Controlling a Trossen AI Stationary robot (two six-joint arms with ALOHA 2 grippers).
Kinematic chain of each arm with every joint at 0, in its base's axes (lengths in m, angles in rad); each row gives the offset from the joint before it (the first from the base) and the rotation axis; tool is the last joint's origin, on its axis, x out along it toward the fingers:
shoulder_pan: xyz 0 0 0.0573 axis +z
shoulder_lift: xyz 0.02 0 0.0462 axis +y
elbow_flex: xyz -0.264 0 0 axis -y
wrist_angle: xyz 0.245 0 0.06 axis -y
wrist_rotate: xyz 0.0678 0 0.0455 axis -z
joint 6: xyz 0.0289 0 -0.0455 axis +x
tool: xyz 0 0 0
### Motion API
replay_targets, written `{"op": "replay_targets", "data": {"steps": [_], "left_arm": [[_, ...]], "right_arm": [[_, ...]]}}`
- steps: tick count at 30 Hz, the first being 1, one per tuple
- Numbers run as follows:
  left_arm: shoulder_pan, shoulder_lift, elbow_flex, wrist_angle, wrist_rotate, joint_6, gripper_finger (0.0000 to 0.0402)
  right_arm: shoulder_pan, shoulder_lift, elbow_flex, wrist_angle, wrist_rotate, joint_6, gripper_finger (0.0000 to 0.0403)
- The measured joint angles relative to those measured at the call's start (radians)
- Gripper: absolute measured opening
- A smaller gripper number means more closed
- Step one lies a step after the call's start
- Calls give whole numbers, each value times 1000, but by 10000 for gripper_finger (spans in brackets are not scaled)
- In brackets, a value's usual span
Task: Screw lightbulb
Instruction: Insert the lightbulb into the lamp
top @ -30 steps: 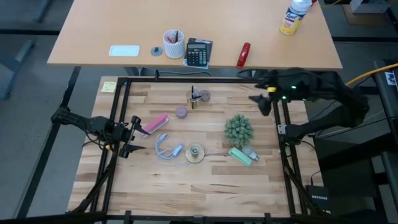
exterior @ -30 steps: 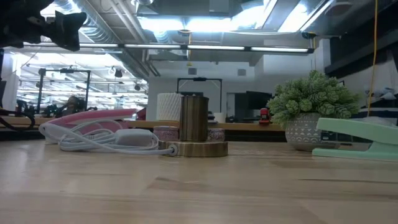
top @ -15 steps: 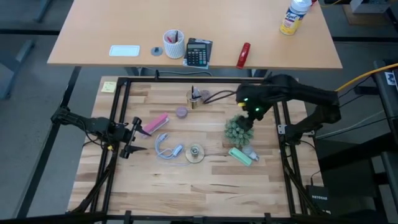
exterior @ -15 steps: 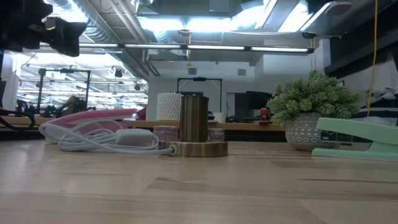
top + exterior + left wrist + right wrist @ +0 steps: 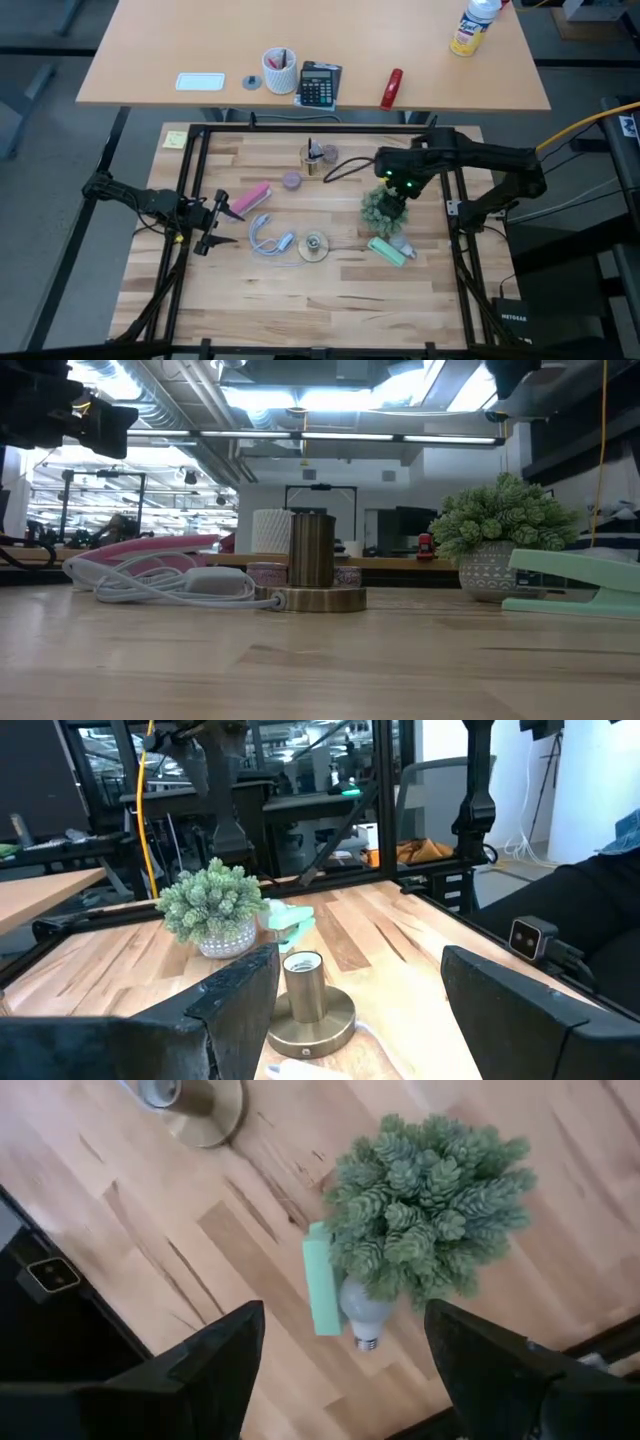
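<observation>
Left arm low at the table's left edge, left gripper point(image 5: 222, 220) pointing right, fingers point(image 5: 236, 996) spread wide, nothing between them. Right arm reaching in from the right side, raised above the table, right gripper point(image 5: 343, 1350) facing down, fingers point(image 5: 221, 1352) wide apart, empty.

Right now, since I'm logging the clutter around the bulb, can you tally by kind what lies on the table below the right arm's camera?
Lightbulb: 1
Mint-green bar: 1
Plant: 1
Round socket: 1
Total: 4
</observation>
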Motion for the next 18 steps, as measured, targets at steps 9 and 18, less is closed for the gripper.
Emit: {"op": "replay_targets", "data": {"steps": [9,18], "left_arm": [[0,0,0,14,0,0,269],[0,0,0,16,-1,-45,269]], "right_arm": [[77,-215,0,-1,160,159,280],[134,-468,-243,-2,331,363,280]]}}
